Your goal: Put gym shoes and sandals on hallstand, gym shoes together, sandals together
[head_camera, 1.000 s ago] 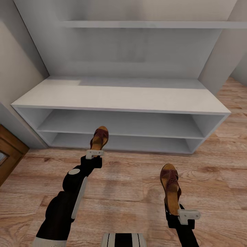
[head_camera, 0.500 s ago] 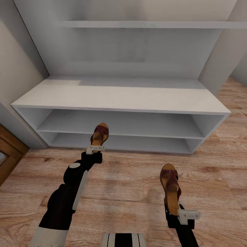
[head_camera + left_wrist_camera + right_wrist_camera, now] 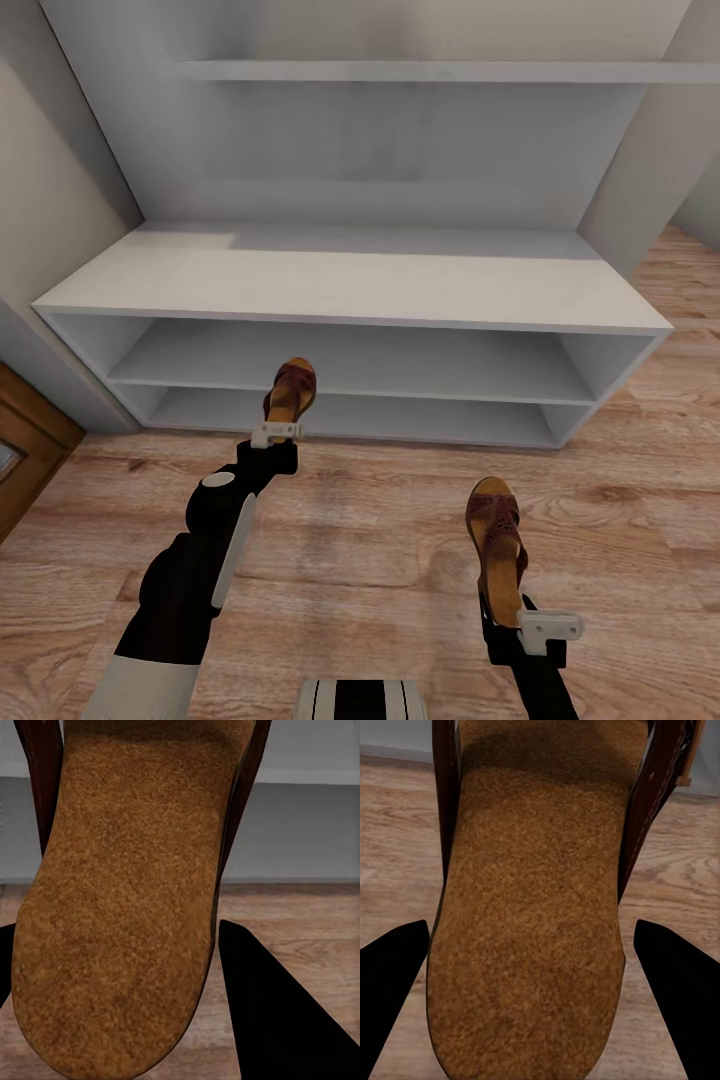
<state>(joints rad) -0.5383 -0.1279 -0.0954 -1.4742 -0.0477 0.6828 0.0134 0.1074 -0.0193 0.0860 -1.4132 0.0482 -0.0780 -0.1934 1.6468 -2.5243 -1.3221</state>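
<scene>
Left gripper (image 3: pixel 277 432), clamped on one sandal (image 3: pixel 291 389), has edged it toward the shoe rack (image 3: pixel 350 290); right gripper (image 3: pixel 520 625) holds the other sandal (image 3: pixel 497 545) unmoved, so placement looks imminent.

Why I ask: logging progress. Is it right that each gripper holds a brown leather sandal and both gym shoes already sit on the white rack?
No. The head view shows the white rack bare of gym shoes. Left gripper and right gripper each hold a brown leather sandal.

Brown-strapped, tan-footbed sandals (image 3: pixel 290 392) (image 3: pixel 497 545); seemingly white-grey hallstand (image 3: pixel 350 285); wood-grain floor (image 3: pixel 380 540).
</scene>
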